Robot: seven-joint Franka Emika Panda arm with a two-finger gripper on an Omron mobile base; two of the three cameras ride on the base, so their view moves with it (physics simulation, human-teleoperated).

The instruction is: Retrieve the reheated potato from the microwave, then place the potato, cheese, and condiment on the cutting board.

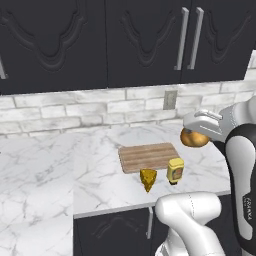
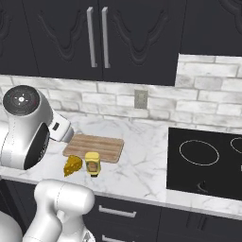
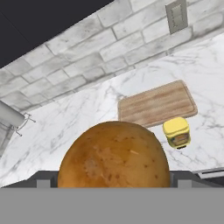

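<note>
The gripper [image 1: 197,134] holds the potato [image 1: 194,138] in wide-spread jaws above the counter [image 1: 100,185], right of the board [image 1: 149,156] (bare), its long axis roughly level, cheese [image 1: 148,179] and condiment [image 1: 175,170] standing just before the board.

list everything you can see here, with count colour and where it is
potato: 1, orange-brown, held in the gripper above the counter, right of the board
cutting board: 1, light brown wood, bare, on the counter
cheese: 1, yellow wedge, on the counter in front of the board
condiment: 1, yellow bottle, upright beside the cheese, at the board's front edge
counter: 1, white marble
cabinets: dark, above the brick wall
outlet: 1, grey, on the wall
cooktop: 1, black, right of the board
gripper: 1, white, closed on the potato
</note>
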